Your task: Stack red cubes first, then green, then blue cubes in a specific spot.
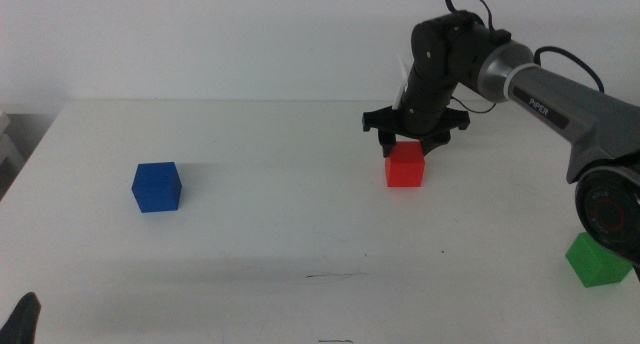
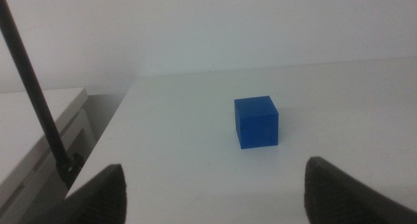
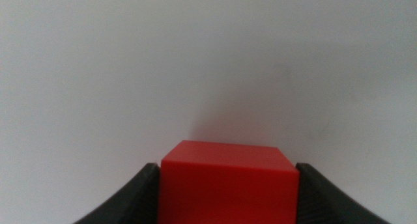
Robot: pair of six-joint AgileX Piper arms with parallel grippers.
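R gripper [image 1: 407,144]: jaws partly closed, gripping red cube [image 1: 405,165].
Cube sits centred between jaws.

On the table [image 1: 260,234], one cube [image 1: 157,187] sits left, another [image 1: 405,165] mid-right, a third [image 1: 597,260] near the right edge.

The green cube [image 1: 597,261] is partly covered by the right arm's base near the table's right edge; the red cube [image 3: 228,182] gets cropped in the right wrist view.
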